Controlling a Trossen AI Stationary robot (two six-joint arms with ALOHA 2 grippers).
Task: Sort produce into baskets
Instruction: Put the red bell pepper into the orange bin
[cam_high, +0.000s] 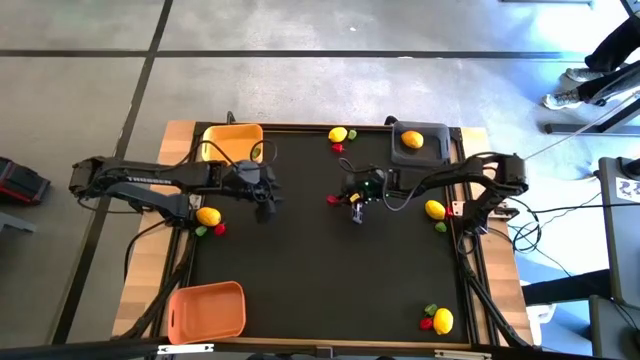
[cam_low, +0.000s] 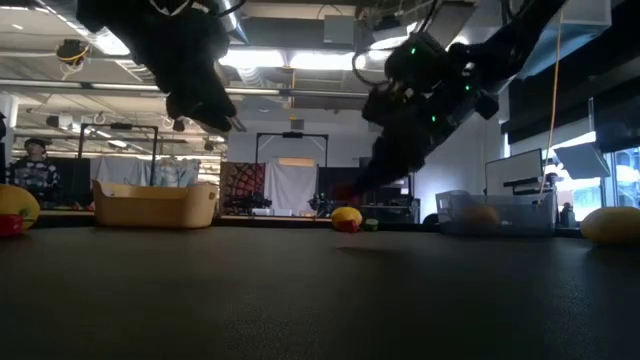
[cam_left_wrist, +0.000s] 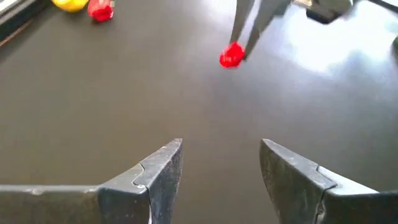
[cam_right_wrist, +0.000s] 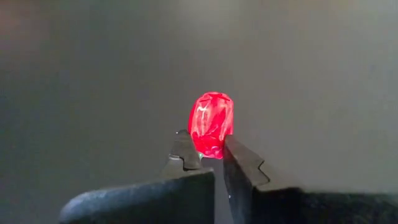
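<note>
Right now the right gripper (cam_high: 345, 199) is near the middle of the table (cam_high: 330, 290), its two fingers (cam_right_wrist: 239, 163) pinched together on the lower end of a small red piece (cam_right_wrist: 211, 123). That piece is glossy, rounded and bright red, standing up between the fingertips; in the high view it shows as a red speck just beside the gripper's tip. The right arm reaches in from the table's right edge, elbow bent near that edge, wrist angled down toward the dark surface.

Opposite it, the left gripper (cam_high: 264, 209) hovers above the table with its fingers (cam_left_wrist: 163, 168) apart and nothing between them, facing the red piece from the left. The left arm stretches in from the left edge, forearm roughly level.

Further out, a yellow lemon (cam_high: 208, 215) lies near the left edge with a red and a green piece against it. Another lemon (cam_high: 338, 134) with a red piece sits at the far edge, one (cam_high: 435, 209) near the right edge, and one (cam_high: 442, 321) in the near right corner.

The yellow basket (cam_high: 233, 141) stands at the far left, the dark grey basket (cam_high: 419, 146) at the far right holding a lemon, and the orange basket (cam_high: 206, 311) at the near left corner.
</note>
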